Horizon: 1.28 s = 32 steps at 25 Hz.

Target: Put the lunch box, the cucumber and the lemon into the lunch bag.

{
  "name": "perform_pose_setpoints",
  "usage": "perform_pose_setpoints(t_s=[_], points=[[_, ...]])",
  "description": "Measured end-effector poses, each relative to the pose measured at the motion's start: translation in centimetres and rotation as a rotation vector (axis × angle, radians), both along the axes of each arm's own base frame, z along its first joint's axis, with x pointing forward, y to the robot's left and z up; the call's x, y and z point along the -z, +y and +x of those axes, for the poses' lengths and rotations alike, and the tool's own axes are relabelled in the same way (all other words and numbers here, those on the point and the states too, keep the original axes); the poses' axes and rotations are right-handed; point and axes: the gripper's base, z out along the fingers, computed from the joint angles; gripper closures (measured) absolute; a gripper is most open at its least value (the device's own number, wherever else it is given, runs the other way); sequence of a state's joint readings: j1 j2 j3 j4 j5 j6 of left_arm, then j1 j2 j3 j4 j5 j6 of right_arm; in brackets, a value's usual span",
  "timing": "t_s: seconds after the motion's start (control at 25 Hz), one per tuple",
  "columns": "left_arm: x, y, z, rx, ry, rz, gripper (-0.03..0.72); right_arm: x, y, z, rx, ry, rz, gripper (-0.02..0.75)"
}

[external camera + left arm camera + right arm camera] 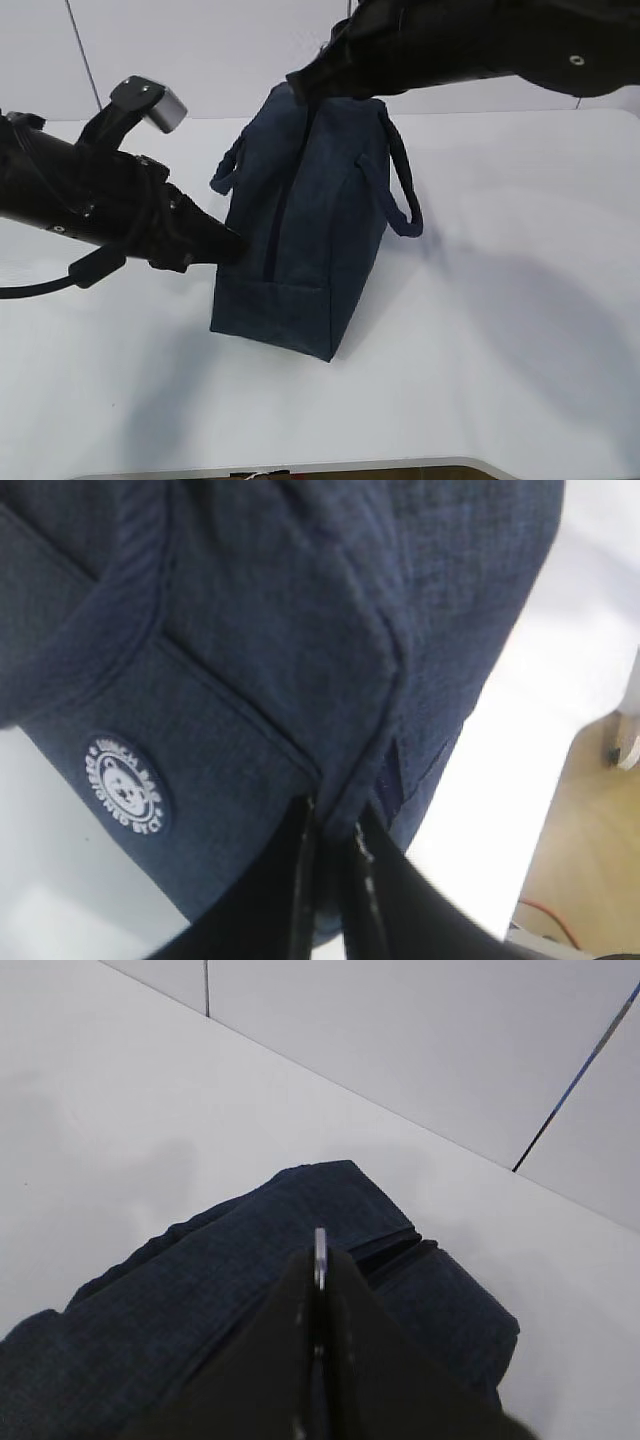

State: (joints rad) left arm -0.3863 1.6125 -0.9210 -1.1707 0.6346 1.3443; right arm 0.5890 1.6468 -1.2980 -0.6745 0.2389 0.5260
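The dark navy lunch bag [300,240] stands upright in the middle of the white table, zipped shut, its two loop handles hanging to the sides. My left gripper [235,245] is shut on a fold of the bag's fabric at its near left side; the left wrist view [335,825] shows fabric pinched between the fingers. My right gripper [300,85] is at the bag's top far end, shut on the thin metal zipper ring pull [320,1245]. The lunch box, the cucumber and the lemon are out of view.
A round white logo patch [125,785] sits on the bag's side panel. The white table [520,300] spreads around the bag, its front edge at the bottom. A tiled wall stands behind.
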Motion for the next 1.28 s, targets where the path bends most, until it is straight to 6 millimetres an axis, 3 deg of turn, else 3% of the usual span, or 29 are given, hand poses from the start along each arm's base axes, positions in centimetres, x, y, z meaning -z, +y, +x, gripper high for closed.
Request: perform_pose_setpoints(t_s=[0.12, 0.32, 0.6, 0.76, 0.96, 1.08, 1.2, 1.28], points=[[-0.5, -0.1, -0.1, -0.014, 0.003, -0.03, 0.579, -0.4, -0.3, -0.3, 0.027, 0.027, 0.035, 0.733], [-3.1, 0.3, -0.5, -0.095, -0.049, -0.103, 0.34, -0.5, -0.5, -0.5, 0.065, 0.082, 0.088, 0.733], [-4.8, 0.1, 0.2, -0.144, -0.087, -0.157, 0.28, -0.3, -0.4, -0.6, 0.092, 0.135, 0.151, 0.733], [-5.1, -0.5, 1.8, -0.145, -0.098, -0.166, 0.28, -0.4, -0.4, -0.7, 0.099, 0.152, 0.178, 0.727], [-3.4, -1.1, 3.2, -0.156, -0.044, -0.162, 0.319, -0.3, -0.3, -0.8, 0.103, 0.164, 0.195, 0.733], [-3.1, -1.3, 3.3, -0.154, -0.029, -0.168, 0.419, -0.3, -0.3, -0.8, 0.105, 0.168, 0.201, 0.733], [-3.0, -1.3, 3.2, -0.141, -0.022, -0.168, 0.605, -0.3, -0.3, -0.8, 0.105, 0.169, 0.202, 0.733], [-3.0, -1.4, 3.1, -0.123, -0.02, -0.162, 0.656, -0.3, -0.3, -0.8, 0.107, 0.171, 0.203, 0.733]])
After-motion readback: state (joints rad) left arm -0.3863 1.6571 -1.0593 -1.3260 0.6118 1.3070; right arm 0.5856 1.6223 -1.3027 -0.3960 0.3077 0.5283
